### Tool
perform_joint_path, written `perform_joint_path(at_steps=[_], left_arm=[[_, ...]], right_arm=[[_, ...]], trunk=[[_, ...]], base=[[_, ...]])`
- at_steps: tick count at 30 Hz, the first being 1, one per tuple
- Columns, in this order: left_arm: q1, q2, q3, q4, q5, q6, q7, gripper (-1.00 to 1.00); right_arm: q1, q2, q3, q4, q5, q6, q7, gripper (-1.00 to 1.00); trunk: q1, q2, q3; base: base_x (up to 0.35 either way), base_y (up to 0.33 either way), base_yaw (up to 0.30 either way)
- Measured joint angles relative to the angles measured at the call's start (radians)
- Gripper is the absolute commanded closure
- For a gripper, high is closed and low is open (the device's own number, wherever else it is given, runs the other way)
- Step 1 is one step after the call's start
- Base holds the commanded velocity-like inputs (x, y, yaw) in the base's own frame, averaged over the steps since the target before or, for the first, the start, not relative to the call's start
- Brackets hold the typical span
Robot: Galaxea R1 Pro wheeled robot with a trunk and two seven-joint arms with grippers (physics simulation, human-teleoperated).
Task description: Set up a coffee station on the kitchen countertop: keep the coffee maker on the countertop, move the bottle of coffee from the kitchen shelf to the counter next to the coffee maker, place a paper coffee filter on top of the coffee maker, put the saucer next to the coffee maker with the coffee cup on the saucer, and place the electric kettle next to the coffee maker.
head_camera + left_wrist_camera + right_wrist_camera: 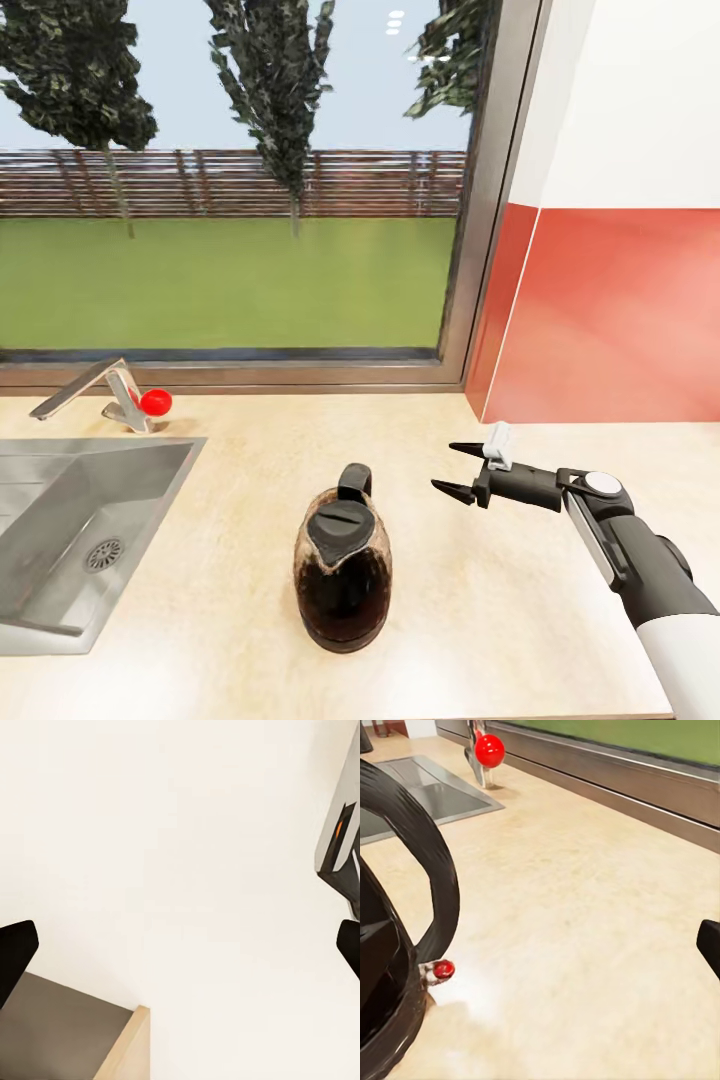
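Jaws of the right gripper [452,468] spread wide, holding nothing, pointed toward the electric kettle [342,570] from just beside it and level with its handle. No contact visible between fingertips and kettle. Left gripper [180,945] also spread, going by two dark fingertips at opposite edges of the left wrist view, with nothing between them; aimed at a pale plain surface and a strip of light wood edge.

Kettle upright on the counter [500,620], between the sink [60,540] and the right arm, handle turned toward the window [230,200]. Seen close in the right wrist view: black looped handle [424,855], small red switch [443,969] at its foot. Faucet [100,395] with a red knob at the back corner of the sink.

As a judgement of progress: kettle on the counter, but no coffee maker visible beside it here, so whether this is its final place cannot be told. Bottle of coffee, paper filter, saucer and cup nowhere to be judged from this spot, so those steps look left to do or at least unconfirmed. Probably either just set down or about to be taken by the handle; cannot tell which.
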Motion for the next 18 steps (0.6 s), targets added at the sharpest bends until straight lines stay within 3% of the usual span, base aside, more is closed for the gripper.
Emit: perform_joint_path(at_steps=[18], left_arm=[[0.0,0.001,0.0,0.0,0.0,0.0,0.0,-1.0]], right_arm=[[0.0,0.002,0.0,0.0,0.0,0.0,0.0,-1.0]], trunk=[[0.0,0.0,0.0]], base=[[0.001,0.044,0.0]])
